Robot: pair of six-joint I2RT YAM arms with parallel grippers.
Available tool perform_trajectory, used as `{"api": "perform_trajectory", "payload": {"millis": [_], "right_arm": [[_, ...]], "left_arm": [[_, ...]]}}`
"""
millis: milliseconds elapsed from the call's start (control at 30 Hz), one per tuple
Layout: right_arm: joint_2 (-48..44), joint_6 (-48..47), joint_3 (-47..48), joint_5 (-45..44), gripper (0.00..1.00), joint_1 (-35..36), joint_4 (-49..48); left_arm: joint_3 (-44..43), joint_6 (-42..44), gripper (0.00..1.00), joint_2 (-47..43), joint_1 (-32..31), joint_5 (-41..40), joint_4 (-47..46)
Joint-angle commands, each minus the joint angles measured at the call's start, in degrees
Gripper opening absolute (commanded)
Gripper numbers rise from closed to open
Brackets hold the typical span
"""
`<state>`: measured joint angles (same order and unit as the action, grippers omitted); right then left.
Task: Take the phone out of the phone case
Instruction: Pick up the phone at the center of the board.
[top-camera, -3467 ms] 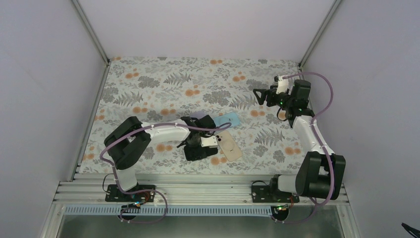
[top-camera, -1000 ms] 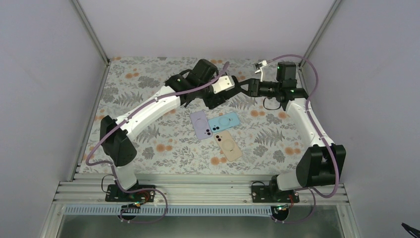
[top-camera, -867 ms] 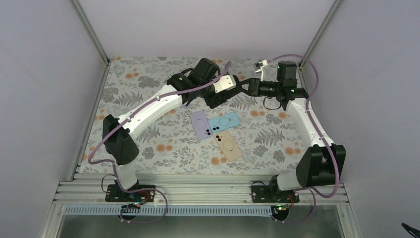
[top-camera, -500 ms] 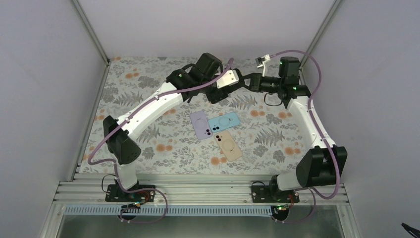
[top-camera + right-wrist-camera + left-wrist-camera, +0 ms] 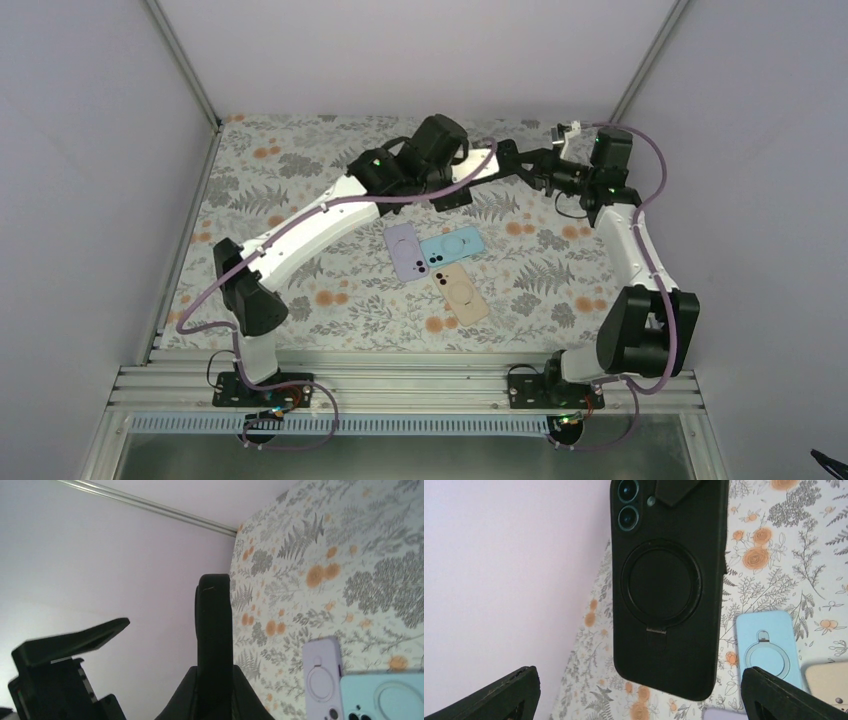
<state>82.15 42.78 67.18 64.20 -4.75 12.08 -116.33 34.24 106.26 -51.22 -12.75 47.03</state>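
A black phone case (image 5: 664, 630) with a round ring stand hangs upright in the air over the back of the table. The phone's camera lenses (image 5: 628, 502) show through its cut-out. My right gripper (image 5: 214, 672) is shut on the case (image 5: 214, 625), which that view shows edge-on. One right finger overlaps the case's top in the left wrist view. My left gripper (image 5: 639, 675) stands wide open, its fingertips (image 5: 504, 695) either side of the case's lower end, apart from it. From above, both grippers (image 5: 455, 185) (image 5: 508, 160) meet near the back centre.
On the flowered tablecloth (image 5: 300, 170) lie a purple case (image 5: 403, 250), a blue case (image 5: 452, 247) and a beige case (image 5: 461, 292), backs up, just below the grippers. Pale enclosure walls (image 5: 100, 150) close in both sides and the back.
My left gripper has opened wide and let go of the black case. The right gripper has closed on it, and my left arm has drifted right and toward the back.
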Motion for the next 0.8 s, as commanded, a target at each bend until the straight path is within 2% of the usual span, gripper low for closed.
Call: {"api": "perform_trajectory", "payload": {"millis": [0, 200, 367, 533, 767], "right_arm": [[-0.9, 11.0, -4.0, 6.3, 0.04, -1.3, -9.2], [-2.0, 20.4, -10.6, 7.9, 0.04, -2.3, -16.4], [-2.4, 23.1, -12.3, 8.3, 0.04, -2.6, -17.2], [-2.8, 25.4, -14.4, 8.3, 0.04, -2.6, -18.9], [-3.5, 27.4, -16.4, 8.5, 0.04, -2.5, -20.5]], "left_arm": [[3.1, 5.7, 1.00, -1.3, -3.6, -7.2, -4.2], [11.6, 13.4, 1.00, -2.2, -8.7, -15.9, -12.4], [20.1, 19.2, 0.99, -3.9, -10.6, -19.5, -19.5], [27.1, 25.5, 0.82, -4.8, -11.8, -23.3, -27.9], [34.6, 33.9, 0.66, -5.0, -12.2, -28.6, -41.2]]}}
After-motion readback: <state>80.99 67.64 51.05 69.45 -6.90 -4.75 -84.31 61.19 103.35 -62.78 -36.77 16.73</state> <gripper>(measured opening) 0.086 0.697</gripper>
